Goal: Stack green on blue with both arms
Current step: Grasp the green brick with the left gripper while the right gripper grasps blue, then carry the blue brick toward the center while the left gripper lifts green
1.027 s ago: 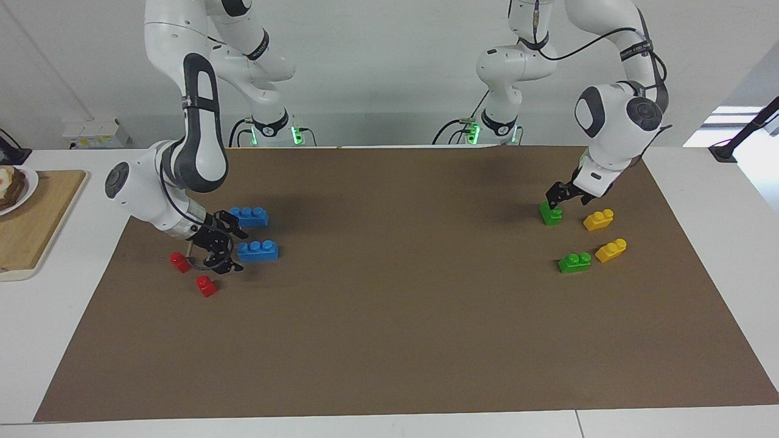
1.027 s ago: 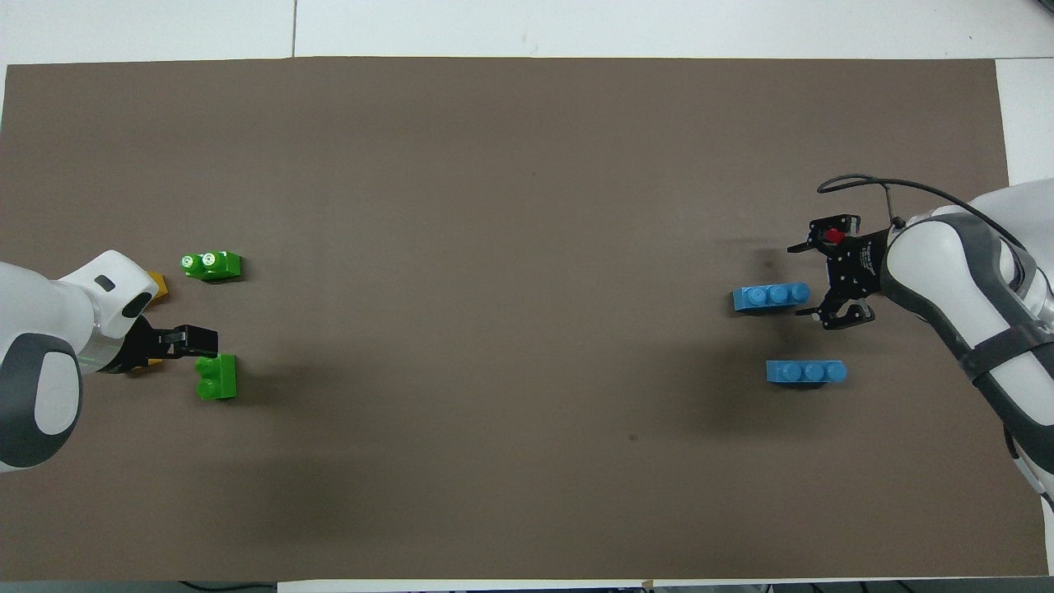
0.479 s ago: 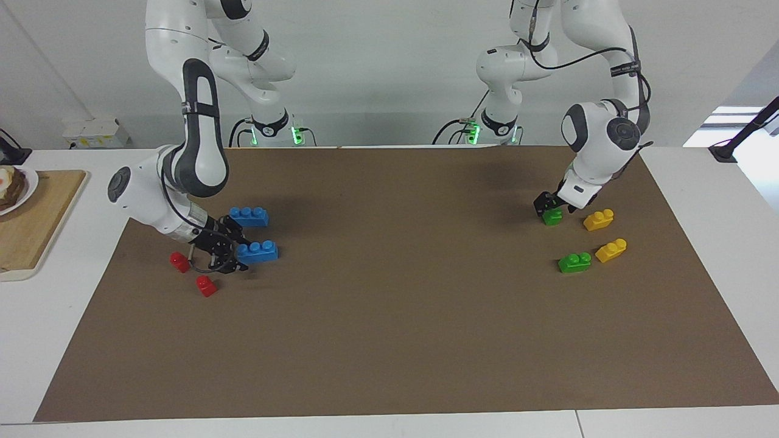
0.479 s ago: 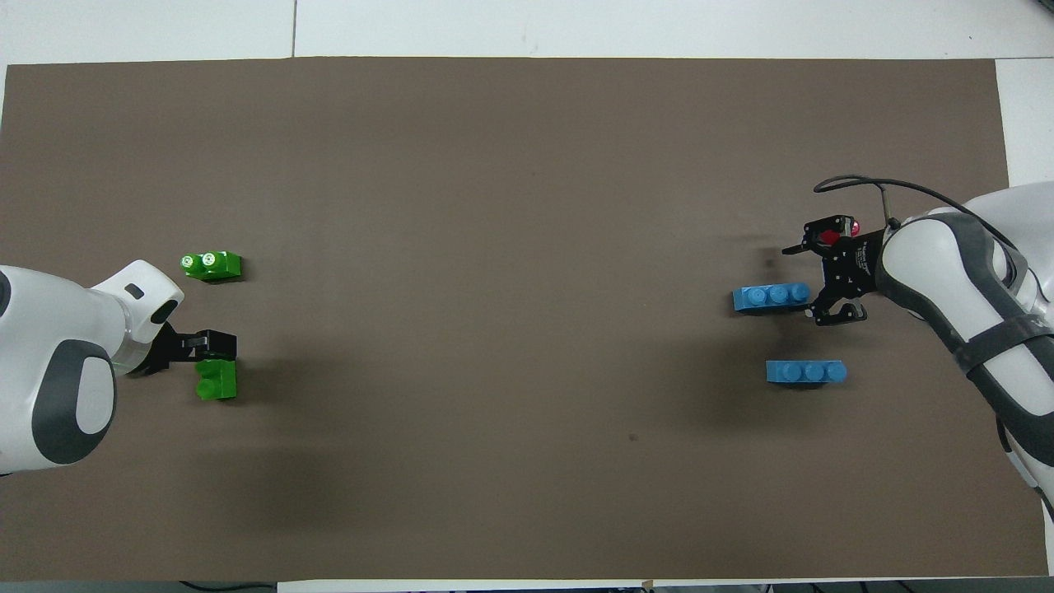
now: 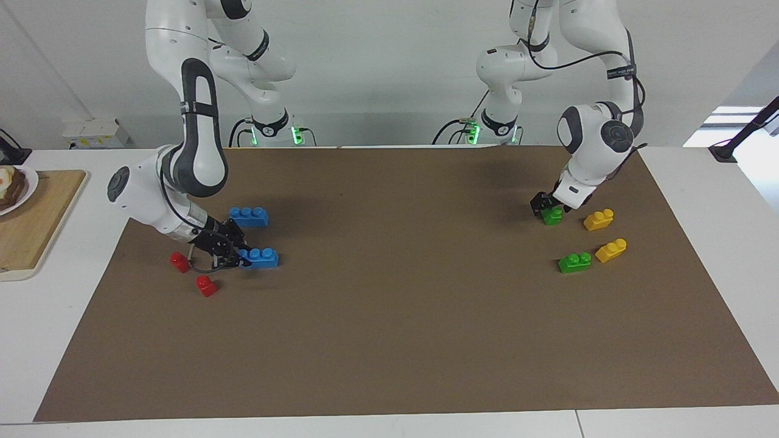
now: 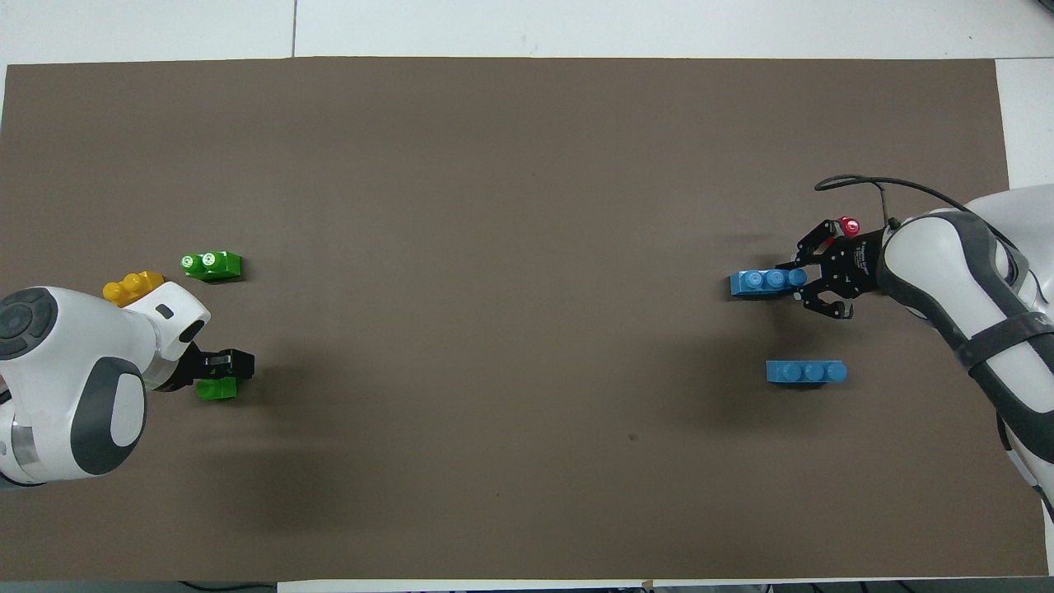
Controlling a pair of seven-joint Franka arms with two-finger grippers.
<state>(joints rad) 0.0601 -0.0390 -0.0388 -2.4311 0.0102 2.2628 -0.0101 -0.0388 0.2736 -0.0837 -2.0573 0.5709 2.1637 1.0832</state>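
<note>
R gripper [image 5: 238, 258] jaws closed on blue brick [image 5: 263, 257]; L gripper [image 5: 546, 205] lowered onto green brick [image 5: 553, 215].

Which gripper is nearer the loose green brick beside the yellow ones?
Left gripper: at the other green brick, near the loose green brick. Right gripper: at the table's other end.

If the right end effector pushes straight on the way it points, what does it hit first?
The blue brick farther from the robots; the right end effector is shut on its end. Past it, the mat looks free.
</note>
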